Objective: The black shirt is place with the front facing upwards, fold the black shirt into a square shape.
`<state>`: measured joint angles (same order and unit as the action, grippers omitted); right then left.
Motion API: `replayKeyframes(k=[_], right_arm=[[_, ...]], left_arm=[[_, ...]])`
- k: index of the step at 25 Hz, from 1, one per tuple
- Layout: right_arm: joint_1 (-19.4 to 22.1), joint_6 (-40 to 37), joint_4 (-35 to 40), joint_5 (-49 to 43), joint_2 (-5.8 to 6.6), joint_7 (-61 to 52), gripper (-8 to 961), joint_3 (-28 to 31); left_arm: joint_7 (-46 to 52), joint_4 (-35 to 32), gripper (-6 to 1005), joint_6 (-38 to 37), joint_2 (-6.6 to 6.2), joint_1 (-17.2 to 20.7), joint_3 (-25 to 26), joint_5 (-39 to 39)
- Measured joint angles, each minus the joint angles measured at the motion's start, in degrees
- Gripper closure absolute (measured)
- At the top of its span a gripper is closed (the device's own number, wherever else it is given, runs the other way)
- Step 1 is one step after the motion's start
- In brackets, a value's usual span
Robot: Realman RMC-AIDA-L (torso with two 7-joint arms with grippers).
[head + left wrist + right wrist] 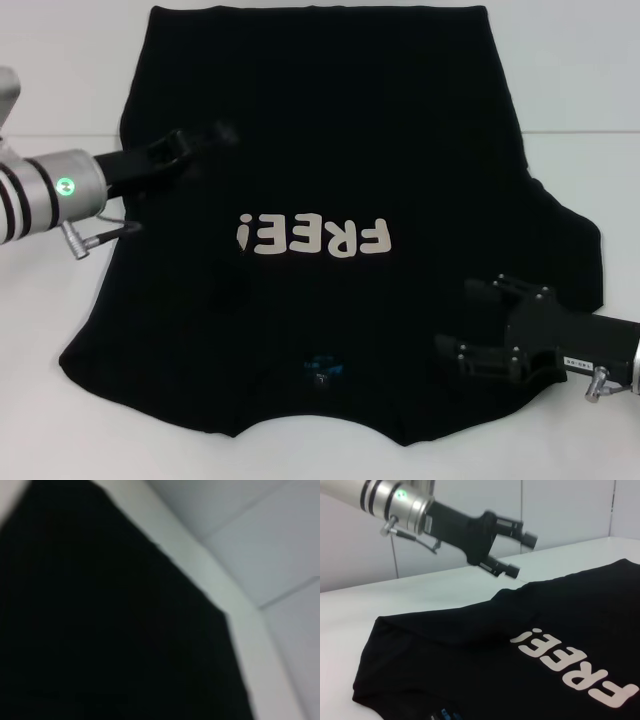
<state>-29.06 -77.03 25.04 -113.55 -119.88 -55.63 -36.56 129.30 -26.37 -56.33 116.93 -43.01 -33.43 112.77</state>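
Black shirt [330, 150] lies spread front-up across the middle of the white tabletop [580, 80], hem toward the far edge, collar and its small blue neck label [322, 370] toward the near edge — so the "FREE!" print [312, 236] reads upside down to me from the head camera. That flat, face-up layout is what I want for a square fold: both side edges are exposed and each arm has a flank to work from.

Left gripper [210, 140] is over the shirt's left side edge, roughly level with the print but nearer the far edge. The right wrist view shows it [512, 552] raised above the cloth with daylight beneath it, fingers parted and nothing between them — released, holding no fabric. I'd judge it is lining up on that side for a pinch.

Right gripper [475, 320] sits low over the right sleeve area, toward the near right corner of the tabletop. Black fingers against black cloth — they are spread, and have no fabric between them.

My read: the shirt lies unfolded, and the side folds are not yet made.
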Motion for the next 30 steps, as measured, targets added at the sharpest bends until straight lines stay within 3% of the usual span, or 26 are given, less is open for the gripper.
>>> replayKeyframes(k=[6, 10, 12, 16, 19, 25, 30], right_arm=[[0.33, 0.48, 1.1, 0.23, 0.18, -5.69, 74, 2.4], [0.2, 1.51, 8.51, -1.67, 1.31, -26.76, 75, 2.55], [-0.44, 1.6, 12.68, -5.32, 2.61, -39.76, 75, 2.28], [-3.74, -0.75, 19.18, -17.02, 6.59, -66.18, 76, 2.19], [-6.81, -2.28, 22.31, -26.34, 8.32, -81.36, 76, 2.51], [-11.95, 0.38, 24.87, -41.09, 7.78, -91.62, 77, 2.51], [-13.94, 6.6, 20.03, -43.71, 7.25, -92.66, 78, 2.01]], left_arm=[[-12.83, -1.14, 125, -13.79, -1.02, 5.43, 0.13, -6.73], [-24.98, -2.89, 125, -24.18, -1.78, 10.5, -0.28, -6.77], [-31.71, -4.52, 125, -28.83, -1.83, 12.98, -1.1, -5.76], [-43.52, -7.18, 126, -34.32, -1.41, 17.29, -2.6, -4.44], [-49.31, -7.25, 126, -36.13, -1.14, 18.91, -2.65, -4.34], [-51.7, -7.04, 126, -36.63, -0.37, 18.96, -2.77, -1.14], [-51.59, -6.93, 126, -36.77, -0.28, 18.83, -2.77, -0.24]])
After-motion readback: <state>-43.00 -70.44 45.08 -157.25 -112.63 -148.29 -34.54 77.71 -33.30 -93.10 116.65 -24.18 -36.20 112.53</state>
